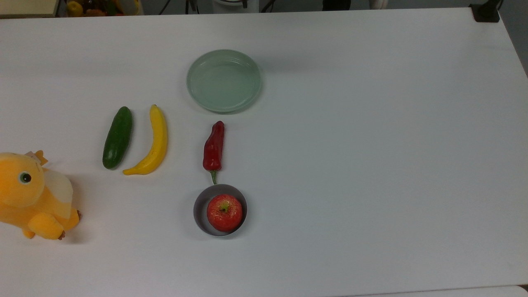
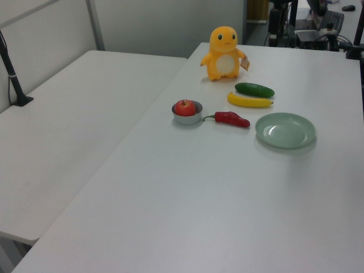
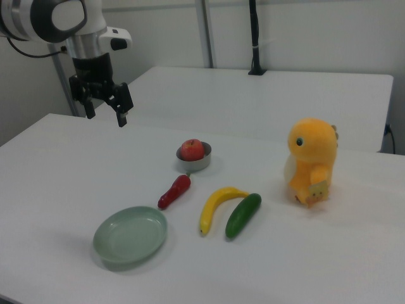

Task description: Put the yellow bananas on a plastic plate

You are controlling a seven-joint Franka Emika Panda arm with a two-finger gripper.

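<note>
- The white table [image 1: 371, 165] carries everything, each item but the apple resting directly on its top.
- The plastic plate [image 1: 224, 81], pale green, holds nothing.
- The yellow banana lies just beside a dark green cucumber [image 1: 118, 137], not touching it.
- A red chili pepper [image 1: 214, 146] lies between the plate and a grey bowl [image 1: 200, 208] holding a red apple [image 1: 224, 212].
- An orange plush toy [image 1: 33, 196] stands at the top view's left edge.

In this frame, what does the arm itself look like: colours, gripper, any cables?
In the right view the arm has a glossy white shell with rounded segments and a dark grey joint cap. A black cable loops off the right view's left edge. The gripper is black, with a blocky body and two dark fingers.
</note>
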